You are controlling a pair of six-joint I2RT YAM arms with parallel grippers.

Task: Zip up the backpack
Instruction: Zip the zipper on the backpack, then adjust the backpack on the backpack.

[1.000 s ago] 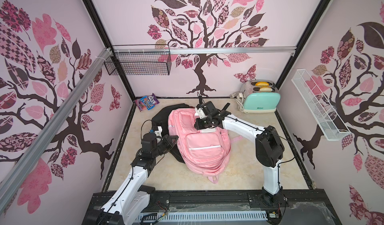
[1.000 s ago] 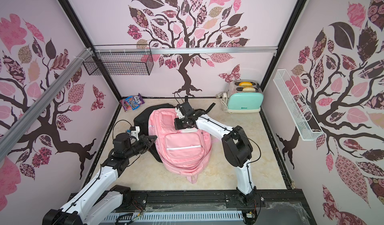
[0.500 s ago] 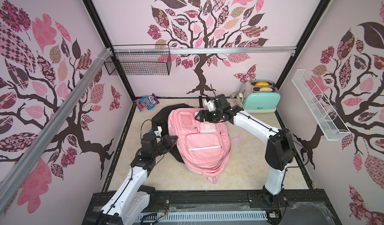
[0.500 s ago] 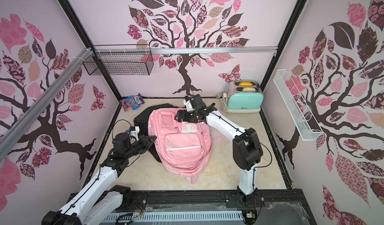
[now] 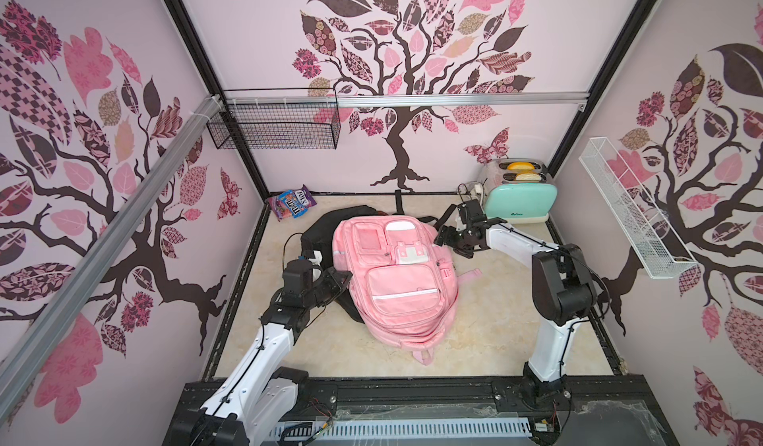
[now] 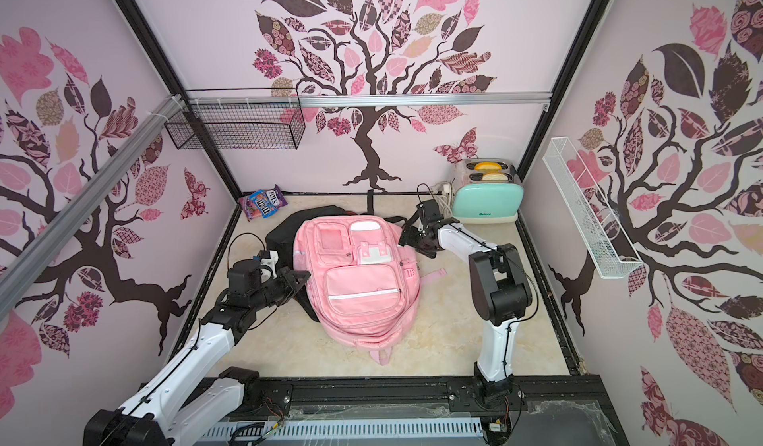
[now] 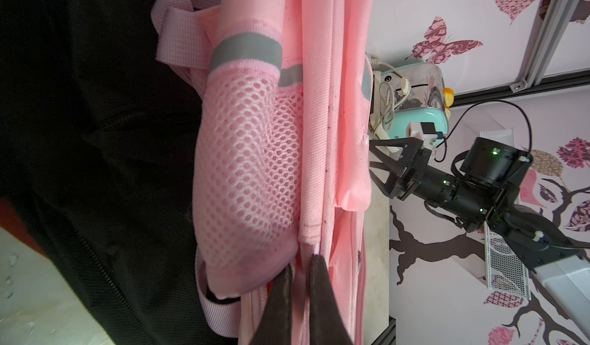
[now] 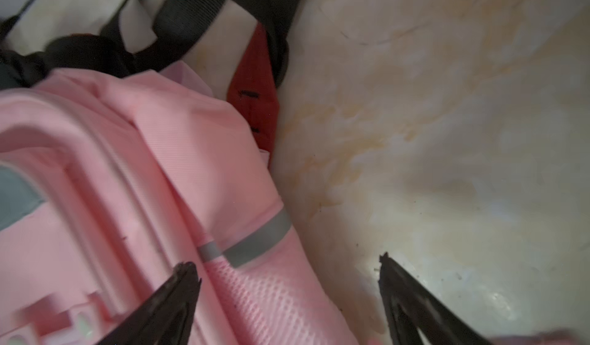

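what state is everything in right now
pink backpack, lying front up
black bag, flat, mostly under the pink backpack
left tool, shut on the pink backpack's side seam
right tool, open, empty, by its top corner
toaster, bread in both slots

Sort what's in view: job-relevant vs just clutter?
For the job: pink backpack, left gripper shut on its side seam, right gripper open beside it.
Lying about: black bag underneath, candy packet, toaster, black wire basket, white wall rack.
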